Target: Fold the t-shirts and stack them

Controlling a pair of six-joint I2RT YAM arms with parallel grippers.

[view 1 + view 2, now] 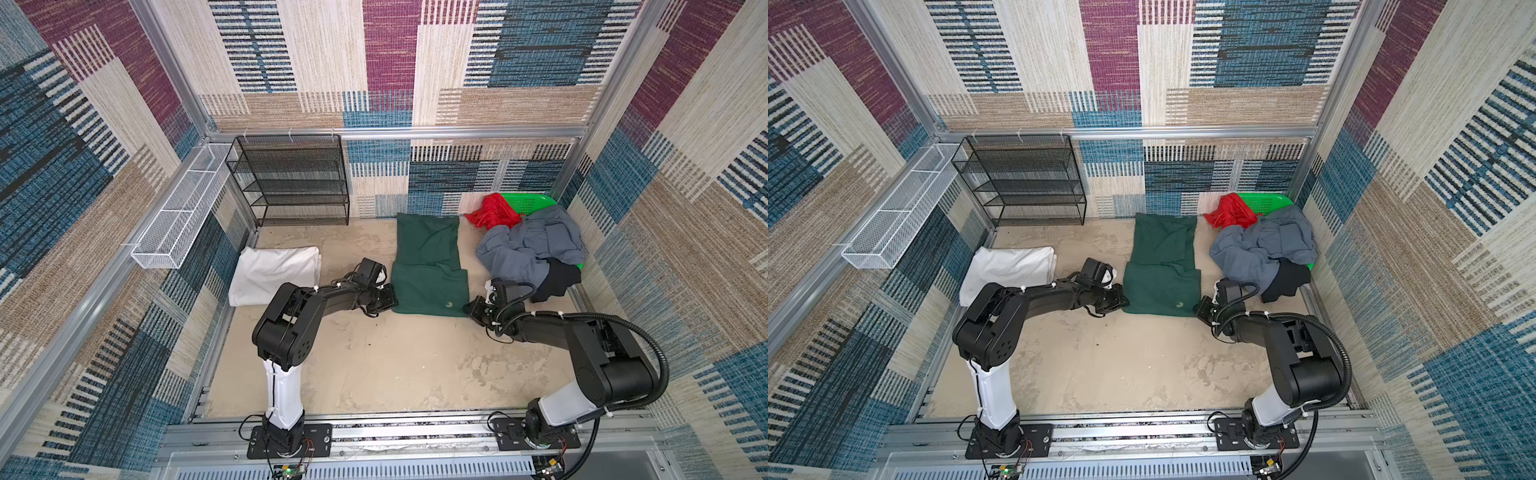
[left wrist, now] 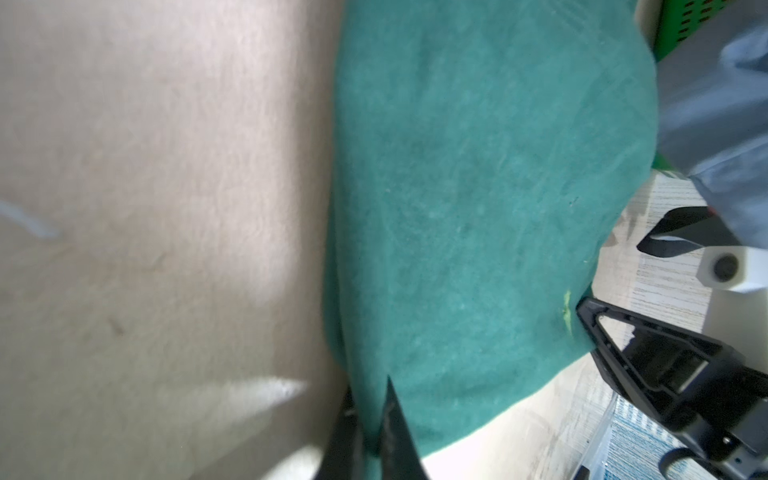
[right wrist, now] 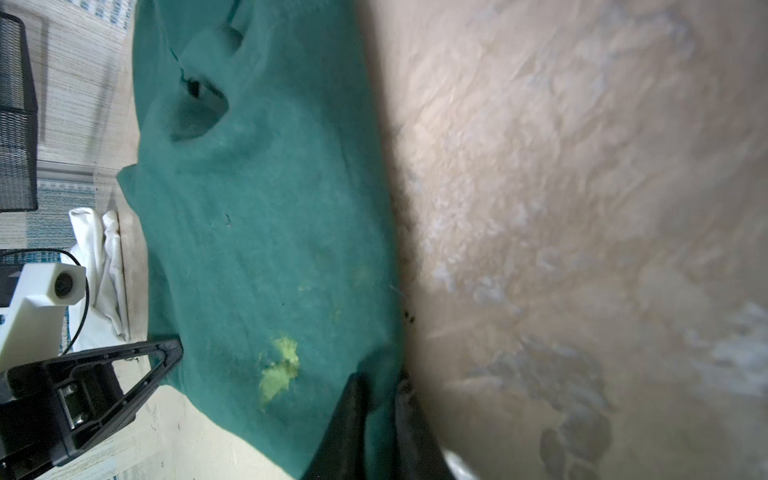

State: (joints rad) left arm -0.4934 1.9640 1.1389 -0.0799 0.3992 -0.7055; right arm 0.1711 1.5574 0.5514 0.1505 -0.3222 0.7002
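- left gripper (image 2: 368,399): fingers clenched on the near left corner of the dark green t-shirt (image 1: 428,266). The left wrist view shows a fold of cloth pinched between the black tapered tips.
- right gripper (image 3: 378,399): also clenched, on the near right corner of the same shirt, with cloth bunched between its tips.
- dark green t-shirt: lies flat between the two grippers and runs away from both. Its long axis goes from the gripped near edge toward the back wall. It is a long narrow panel, its sides apparently folded in, with a crease across it about halfway. The knit is soft, matte and slightly fuzzy. A small pale green mark (image 3: 280,365) sits near the right fingers. Each arm holds its own corner, and neither is nearer. Judged next move: carry the near edge up and away onto the far edge, keeping both corners level.
- tabletop (image 1: 374,365): beige, mottled and worn, bare behind the fingers.
- white t-shirt (image 1: 274,274): a folded, soft rectangle outward of the left gripper, apart from the green shirt.
- heap outward of the right gripper: a crumpled grey-blue t-shirt (image 1: 528,245), a black t-shirt (image 1: 557,282) and a red t-shirt (image 1: 494,214), spilling from a bright green perforated plastic basket (image 1: 530,201).
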